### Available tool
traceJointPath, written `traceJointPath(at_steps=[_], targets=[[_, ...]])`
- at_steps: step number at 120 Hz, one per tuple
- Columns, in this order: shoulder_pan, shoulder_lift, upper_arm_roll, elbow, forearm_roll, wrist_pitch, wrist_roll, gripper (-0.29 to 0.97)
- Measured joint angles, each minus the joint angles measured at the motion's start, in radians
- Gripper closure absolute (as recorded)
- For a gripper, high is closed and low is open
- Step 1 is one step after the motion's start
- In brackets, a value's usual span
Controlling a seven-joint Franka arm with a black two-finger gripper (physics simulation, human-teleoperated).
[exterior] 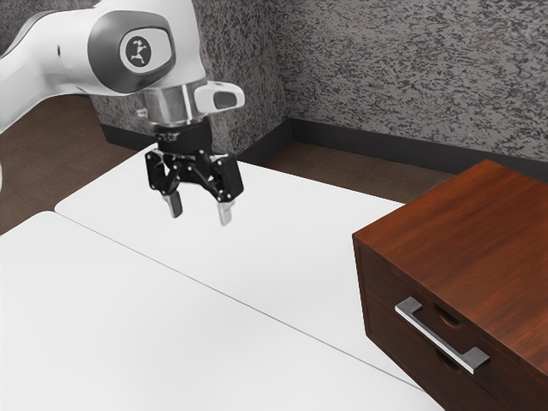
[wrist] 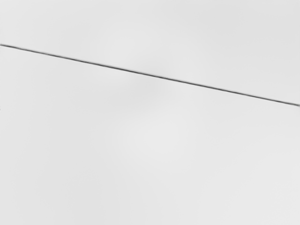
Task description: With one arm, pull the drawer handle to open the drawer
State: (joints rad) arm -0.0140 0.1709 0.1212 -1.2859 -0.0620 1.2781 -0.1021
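Note:
A dark wooden cabinet (exterior: 479, 248) stands on the white table at the exterior view's right. Its upper drawer front (exterior: 411, 321) sits flush with the cabinet and carries a silver bar handle (exterior: 441, 335). My black gripper (exterior: 199, 211) hangs above the table well to the left of the cabinet, pointing down. Its two fingers are spread apart with nothing between them, so it is open. In the wrist view the white tabletop (wrist: 150, 154) lies under my hand, crossed by a thin dark seam (wrist: 150, 75).
Two white table panels (exterior: 128, 325) meet at a seam (exterior: 223, 298) running diagonally under the gripper. A speckled grey wall (exterior: 385, 60) and brown floor (exterior: 342, 167) lie behind the table.

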Motion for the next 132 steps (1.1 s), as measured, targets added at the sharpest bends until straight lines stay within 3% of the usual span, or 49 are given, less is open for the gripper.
traceJointPath(at_steps=[22, 30, 45, 56, 65, 72, 96, 132], targets=[[0.014, -0.005, 0.004, 0.001, -0.011, 0.016, -0.009, 0.00], [0.028, -0.081, -0.018, 0.056, -0.015, 0.026, 0.013, 0.00], [0.187, -0.143, -0.394, 0.085, -0.020, 0.170, 0.277, 0.00], [0.072, -0.122, -0.503, 0.011, -0.010, 0.234, 0.472, 0.00], [-0.055, -0.110, -0.522, -0.054, -0.003, 0.271, 0.604, 0.00], [-0.098, -0.101, -0.527, -0.072, 0.000, 0.294, 0.696, 0.00], [0.010, -0.055, -0.530, -0.084, 0.033, 0.336, 0.949, 0.00], [-0.005, -0.051, -0.531, -0.192, 0.084, 0.407, 1.196, 0.00]])
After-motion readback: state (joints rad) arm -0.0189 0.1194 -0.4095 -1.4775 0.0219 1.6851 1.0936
